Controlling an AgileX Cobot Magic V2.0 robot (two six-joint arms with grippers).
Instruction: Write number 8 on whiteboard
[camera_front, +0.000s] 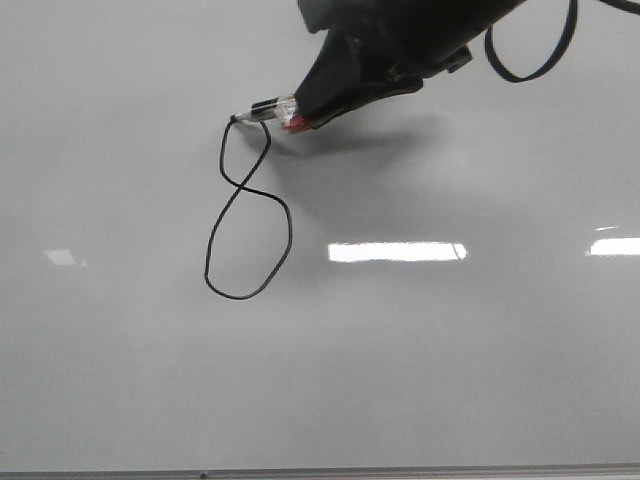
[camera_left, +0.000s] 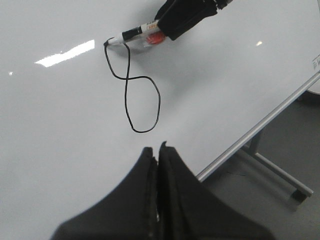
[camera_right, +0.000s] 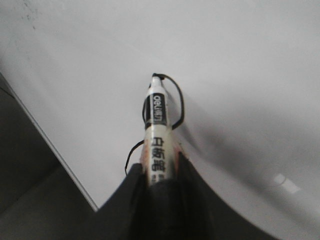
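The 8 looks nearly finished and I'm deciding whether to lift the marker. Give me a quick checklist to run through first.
1. Upper loop of the 8 closed: cannot tell; the marker tip covers the joint.
2. Lower loop closed: ok.
3. Marker tip on the whiteboard: ok, at the top of the figure.
4. Right gripper firm on the marker: ok, shut around the barrel.
5. Left gripper clear of the ink: ok, shut and apart from the line.
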